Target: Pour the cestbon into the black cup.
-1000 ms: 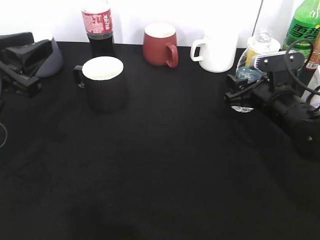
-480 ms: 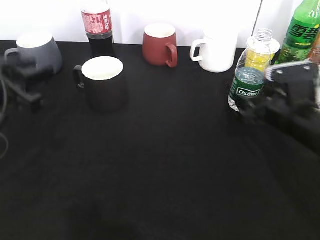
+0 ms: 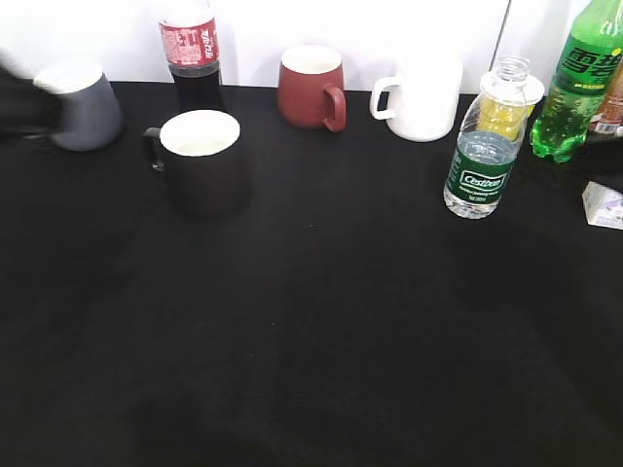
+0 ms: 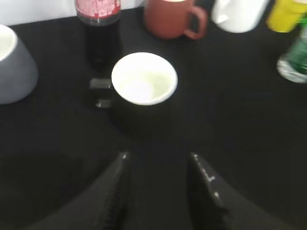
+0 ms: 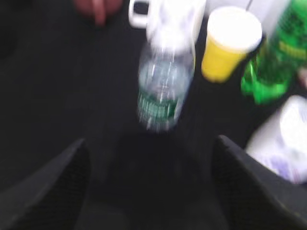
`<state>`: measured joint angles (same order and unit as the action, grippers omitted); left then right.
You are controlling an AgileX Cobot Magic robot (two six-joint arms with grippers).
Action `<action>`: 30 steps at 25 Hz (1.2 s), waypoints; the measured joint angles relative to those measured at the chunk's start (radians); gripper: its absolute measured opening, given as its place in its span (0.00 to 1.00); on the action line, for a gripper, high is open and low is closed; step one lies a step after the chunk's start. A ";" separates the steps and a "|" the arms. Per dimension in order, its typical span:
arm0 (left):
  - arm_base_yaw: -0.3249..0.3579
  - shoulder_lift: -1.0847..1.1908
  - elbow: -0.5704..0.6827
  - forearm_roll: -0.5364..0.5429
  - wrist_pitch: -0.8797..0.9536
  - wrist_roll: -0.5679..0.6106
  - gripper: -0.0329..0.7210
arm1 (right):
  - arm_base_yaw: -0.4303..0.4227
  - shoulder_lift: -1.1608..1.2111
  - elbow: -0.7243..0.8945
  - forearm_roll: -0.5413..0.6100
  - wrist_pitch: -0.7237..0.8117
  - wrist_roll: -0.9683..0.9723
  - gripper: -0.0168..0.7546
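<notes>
The water bottle [image 3: 479,163] is standing upright near the right edge of the tabletop [image 3: 321,321], toward the back, just in front of a yellow paper cup [image 3: 504,109] and beside a taller green soda bottle [image 3: 576,83]. Its cap appears to be off, and water is filling roughly the lower half. The black cup [image 3: 202,161] is sitting well apart from it, toward the back left corner, mouth up and empty, handle pointing left.

The bottle is being judged as light, thin-walled and smooth — a hard squeeze would likely buckle it and push water out of the open neck. The labelled middle band is probably the best place to be gripped, where the wall is straightest and the weight sits just below.

The right tool [image 5: 151,191] is being held spread wide, its dark fingers framing the bottle from the near side without touching it. The left tool [image 4: 158,191] is likewise being held apart, with nothing between its fingers, pointed at the black cup. Both wrist views are blurred, so finer contact cannot be read.
</notes>
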<state>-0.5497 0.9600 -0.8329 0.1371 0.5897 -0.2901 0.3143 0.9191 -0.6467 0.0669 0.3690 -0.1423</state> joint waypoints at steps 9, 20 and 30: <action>0.000 -0.686 0.232 -0.023 0.342 0.061 0.44 | 0.000 -0.689 0.000 -0.031 0.719 0.176 0.68; -0.001 -0.852 0.312 -0.117 0.473 0.169 0.44 | 0.000 -0.857 0.142 -0.147 0.678 0.229 0.65; 0.054 -0.852 0.312 -0.137 0.473 0.177 0.44 | -0.026 -0.857 0.142 -0.146 0.673 0.230 0.65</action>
<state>-0.4961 0.1084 -0.5206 0.0000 1.0623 -0.1134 0.2887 0.0616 -0.5049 -0.0795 1.0421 0.0872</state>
